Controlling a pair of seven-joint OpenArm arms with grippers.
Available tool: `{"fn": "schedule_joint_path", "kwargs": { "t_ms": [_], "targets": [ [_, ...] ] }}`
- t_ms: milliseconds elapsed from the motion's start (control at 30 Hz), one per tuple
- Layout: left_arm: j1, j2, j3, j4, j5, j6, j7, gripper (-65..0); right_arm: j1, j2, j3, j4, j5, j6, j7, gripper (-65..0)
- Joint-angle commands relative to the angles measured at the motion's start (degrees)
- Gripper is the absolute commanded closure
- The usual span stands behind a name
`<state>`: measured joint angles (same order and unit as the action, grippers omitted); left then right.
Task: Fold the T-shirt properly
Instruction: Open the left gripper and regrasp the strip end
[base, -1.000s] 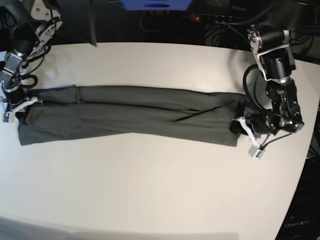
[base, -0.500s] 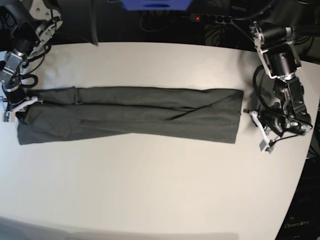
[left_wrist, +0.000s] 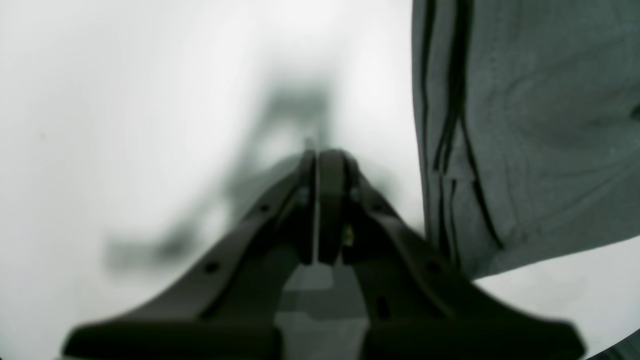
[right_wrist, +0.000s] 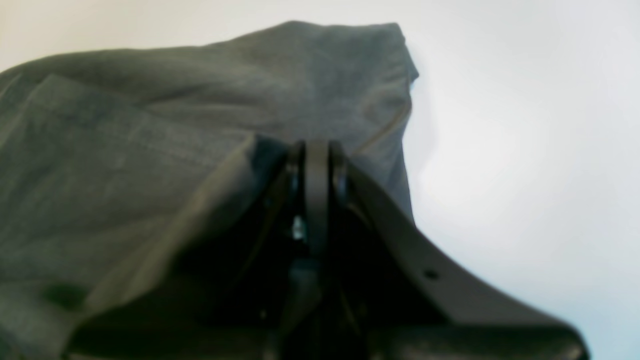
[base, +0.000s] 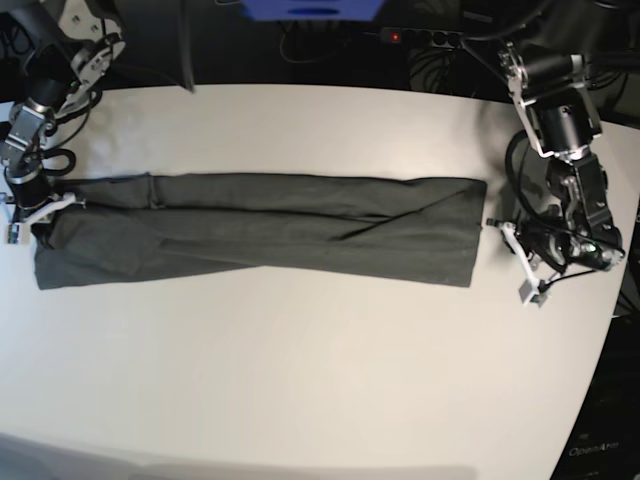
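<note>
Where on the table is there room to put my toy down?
Lots of bare table in front of the long T-shirt, and a strip behind it. The ends are crowded: the right gripper sits on the shirt, the left gripper beside it.

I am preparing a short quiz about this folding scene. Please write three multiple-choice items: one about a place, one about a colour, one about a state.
1. Where is the left end effector?
A. on the shirt
B. above the table beside the shirt's end
C. above the shirt's middle

2. The shirt is:
A. white
B. red
C. dark grey

3. The shirt lies:
A. as a long folded band
B. spread flat with sleeves out
C. in a ball

Answers: 1 B, the left wrist view shows bare table under it; 2 C, dark grey in every view; 3 A, a long narrow strip.
</note>
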<state>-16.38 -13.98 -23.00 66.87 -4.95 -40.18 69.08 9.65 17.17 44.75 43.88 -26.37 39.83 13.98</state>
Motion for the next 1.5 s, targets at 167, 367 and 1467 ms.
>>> {"fn": "schedule_joint_path", "kwargs": {
  "t_ms": [167,367,1467],
  "targets": [
    [-1.07,-1.63,-1.92,0.69,-11.09,0.18,0.59,-1.7,-0.73,-0.25,-0.31,-0.67,-4.79,0.17,-6.99,-0.3],
    [-1.33,-3.65,-3.76,0.69,-18.30,0.18,2.97,-1.7,-1.52,-0.25,-1.89,-0.67,-4.79,0.17,-6.99,-0.3],
    [-1.42,-4.88,-3.50,-0.10,-29.29,0.18,10.44,-27.0,-1.78,-0.16,-1.98,-0.67,-4.79,0.17,-6.99,-0.3]
  ]
}}
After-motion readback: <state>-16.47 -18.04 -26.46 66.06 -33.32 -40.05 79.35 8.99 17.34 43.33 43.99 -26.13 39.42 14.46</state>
